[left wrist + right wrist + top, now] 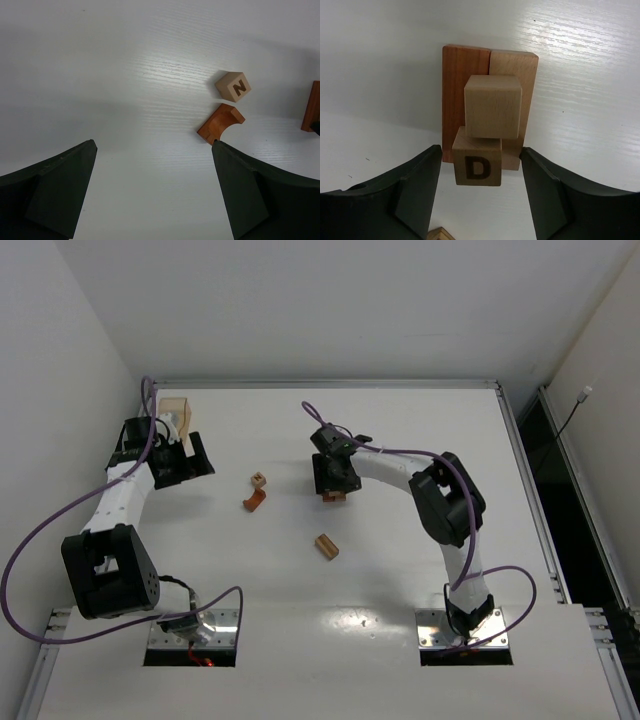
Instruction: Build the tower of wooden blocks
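Note:
The wood block tower (pixel 490 100) shows in the right wrist view as a reddish-brown bar (pixel 455 90) and a tan bar (pixel 527 75) lying side by side. On them sit a plain tan cube (pixel 493 106) and a cube marked D (pixel 477 167). My right gripper (pixel 481 149) is open, one jaw on each side of the D cube with a gap to each. From above, the right gripper (pixel 335 478) covers most of the tower (pixel 333 496). My left gripper (pixel 154 145) is open over bare table, just short of the arch piece (pixel 220 123) and the N cube (pixel 233 86).
The N cube (pixel 259 479) and arch piece (pixel 255 502) lie left of the tower, and a short bar (pixel 327 546) lies nearer the arm bases. A light tan box (pixel 175 410) stands at the back left, behind the left gripper (pixel 195 462).

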